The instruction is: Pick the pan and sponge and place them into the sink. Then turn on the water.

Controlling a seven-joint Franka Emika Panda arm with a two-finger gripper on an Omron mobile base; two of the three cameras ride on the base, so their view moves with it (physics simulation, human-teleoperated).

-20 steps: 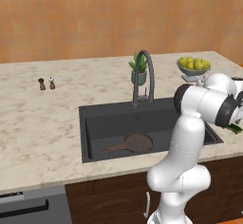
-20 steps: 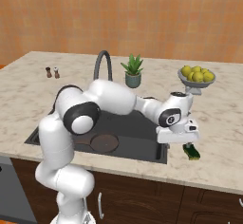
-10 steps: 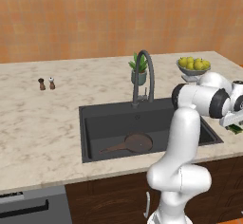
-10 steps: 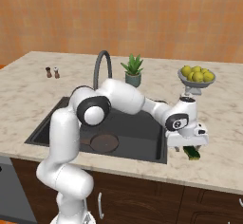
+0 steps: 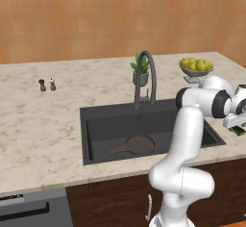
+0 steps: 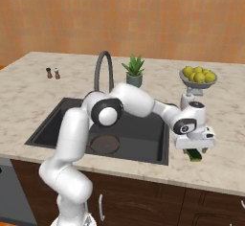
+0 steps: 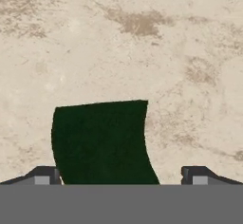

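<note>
Step in hand, by my judgement: pick-up of the sponge (image 7: 102, 142). The pan (image 5: 137, 145) already lies on the floor of the sink (image 5: 96, 125), well away from the gripper (image 7: 121, 174) on the arm's base side, so that item appears done. No stream issues from the faucet (image 5: 146, 77); the water remains to be turned on.

The gripper is poised directly above the sponge on the counter (image 6: 225, 163), just beyond the sink's edge. In the hand view its two fingertips (image 7: 45, 174) stand wide apart, released, the sponge below the gap between them. The sponge sits closer to one tip than the other and skewed to the line between them. From the right base view the hand seems low over the sponge (image 6: 194, 154), though contact cannot be confirmed at this angle.

The next move calls for centring over the sponge, lowering until the tips straddle it, then closing. The fruit bowl (image 6: 198, 76) stands beyond the hand, apart from the work.
</note>
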